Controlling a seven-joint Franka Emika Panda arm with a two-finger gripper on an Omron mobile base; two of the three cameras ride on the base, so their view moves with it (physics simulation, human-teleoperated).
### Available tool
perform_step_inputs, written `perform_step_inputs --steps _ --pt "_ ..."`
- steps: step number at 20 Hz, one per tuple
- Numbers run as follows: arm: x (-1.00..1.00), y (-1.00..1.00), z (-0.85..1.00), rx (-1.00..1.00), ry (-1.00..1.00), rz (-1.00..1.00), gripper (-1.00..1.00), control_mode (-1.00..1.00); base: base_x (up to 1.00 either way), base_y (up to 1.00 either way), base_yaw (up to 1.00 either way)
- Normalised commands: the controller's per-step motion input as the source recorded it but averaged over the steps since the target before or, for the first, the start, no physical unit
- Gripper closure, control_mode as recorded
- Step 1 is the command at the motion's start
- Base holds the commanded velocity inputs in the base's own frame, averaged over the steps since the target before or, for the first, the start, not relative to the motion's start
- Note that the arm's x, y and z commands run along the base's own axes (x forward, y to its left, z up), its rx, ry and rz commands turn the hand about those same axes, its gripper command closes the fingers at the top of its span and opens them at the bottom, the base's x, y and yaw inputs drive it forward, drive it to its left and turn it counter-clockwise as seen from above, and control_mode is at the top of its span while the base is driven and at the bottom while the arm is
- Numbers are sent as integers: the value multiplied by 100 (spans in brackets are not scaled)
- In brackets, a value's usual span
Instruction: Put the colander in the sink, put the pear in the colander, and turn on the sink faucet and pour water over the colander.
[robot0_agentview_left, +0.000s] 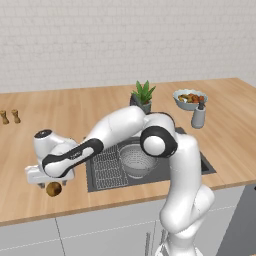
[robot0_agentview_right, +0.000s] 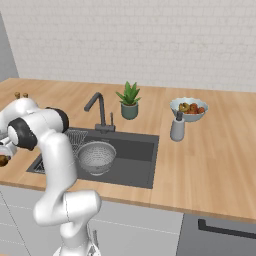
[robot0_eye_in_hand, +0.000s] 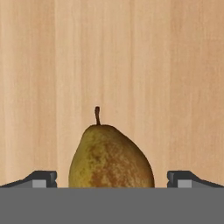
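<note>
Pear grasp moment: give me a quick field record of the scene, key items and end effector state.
pear: lying on the wooden counter, left of the sink, stem pointing away from the hand
end effector: open, one finger on each side of the pear, not closed on it
colander: already in the sink, empty
sink faucet: behind the basin, no water visible
other items: potted plant, fruit bowl, soap dispenser on the counter
next step, likely: close on the pear
</note>
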Motion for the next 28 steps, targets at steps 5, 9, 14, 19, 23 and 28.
perform_step_inputs --steps 5,9,14,19,23,28 --pt "-1 -1 0 1 0 0 -100 -100 0 0 0" --pt "-13 -8 -2 1 0 0 -100 -100 0 0 0" --pt "-12 -14 -3 1 0 0 -100 -100 0 0 0" --pt "-6 -15 0 0 0 0 -100 -100 0 0 0" --pt "0 0 -1 0 0 0 -100 -100 0 0 0" --pt "0 4 -12 0 0 0 -100 -100 0 0 0"
